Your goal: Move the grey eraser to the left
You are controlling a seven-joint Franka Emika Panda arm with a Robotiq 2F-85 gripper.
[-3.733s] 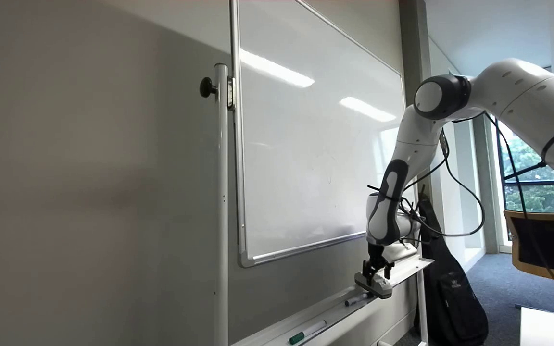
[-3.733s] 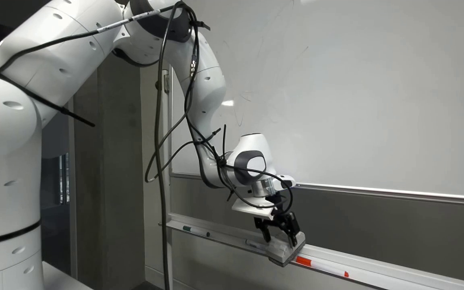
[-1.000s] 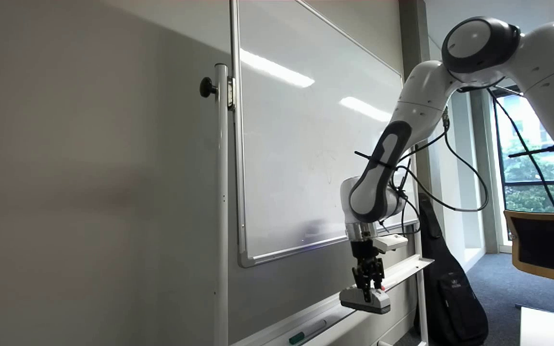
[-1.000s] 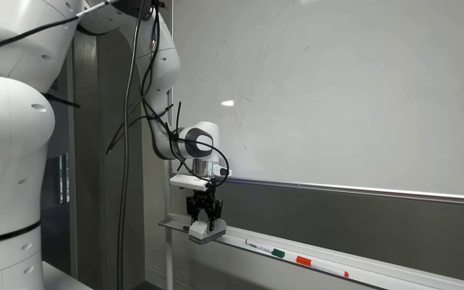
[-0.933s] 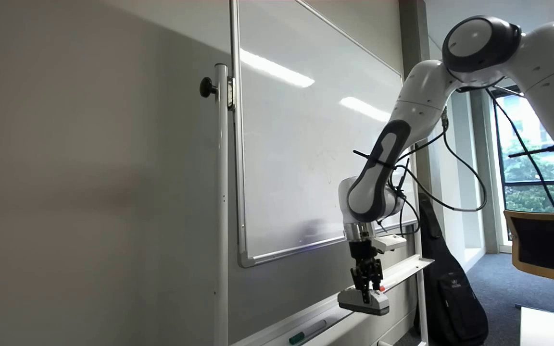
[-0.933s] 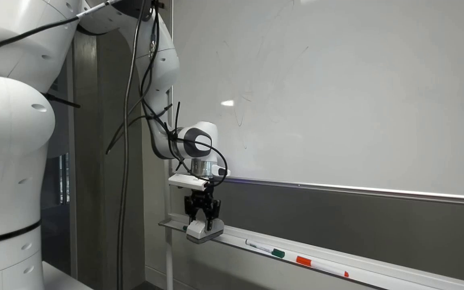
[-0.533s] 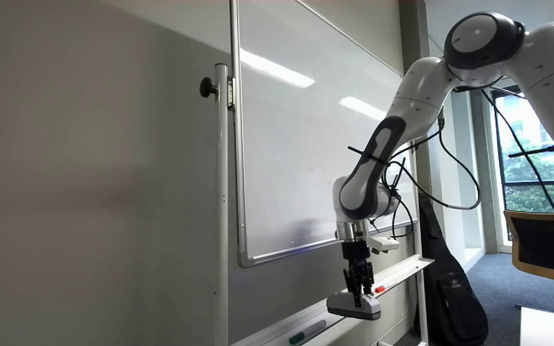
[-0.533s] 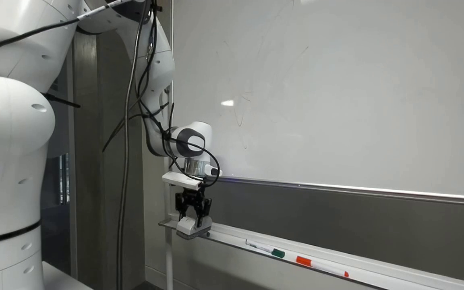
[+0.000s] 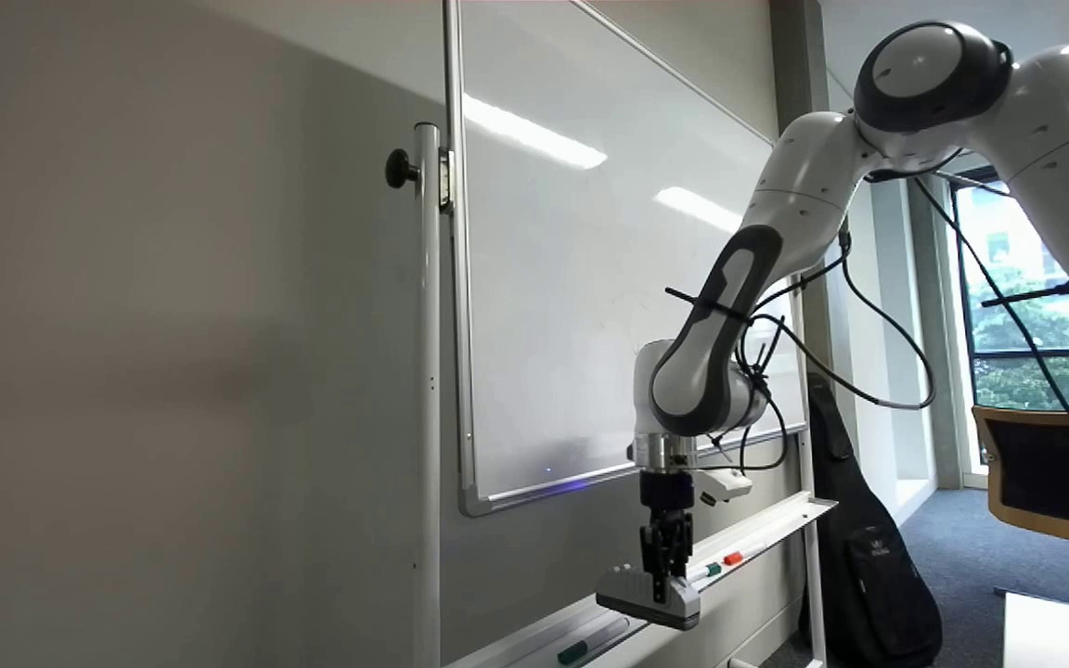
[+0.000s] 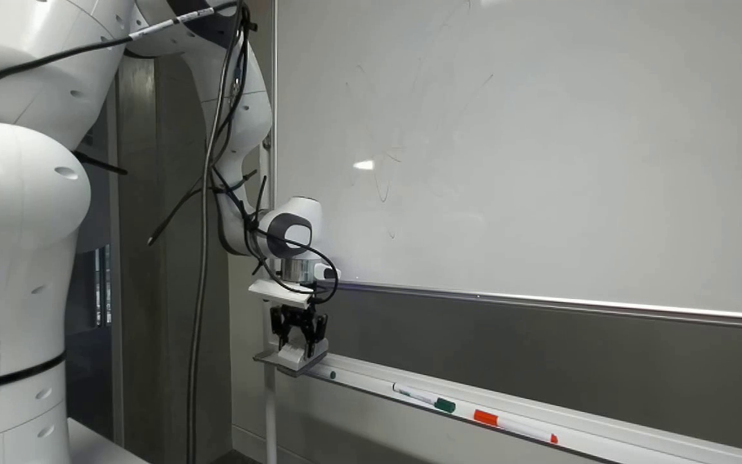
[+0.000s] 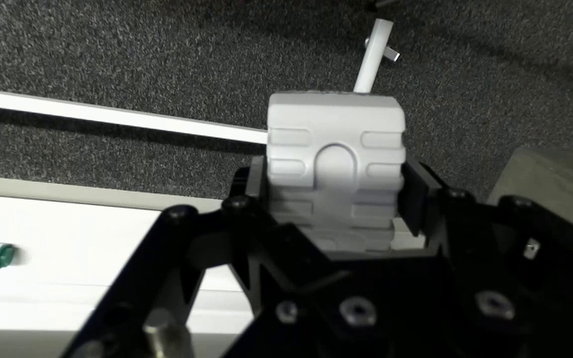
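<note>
The grey eraser (image 11: 336, 149), a ribbed light-grey block with a darker underside, fills the space between my fingers in the wrist view. My gripper (image 11: 336, 186) is shut on it, one pad against each side. In an exterior view the eraser (image 10: 295, 361) hangs at the far left end of the whiteboard's tray, with my gripper (image 10: 295, 348) pointing down from above. Part of it juts out past the tray's front edge, over the floor. Another exterior view has the eraser (image 9: 625, 590) slightly tilted; whether it touches the tray I cannot tell.
The narrow white tray (image 10: 364, 380) runs below the whiteboard (image 10: 538, 161). Along it lie a green-capped marker (image 10: 443, 405) and a red-capped marker (image 10: 487, 418). Another green-capped marker (image 9: 574, 652) lies close to the eraser. A stand post (image 9: 428, 371) rises at the board's side.
The gripper has carried the eraser along the tray, leftward in an exterior view, past the middle marker to the tray's end. Its tilt has changed, and the markers it covered now show.
</note>
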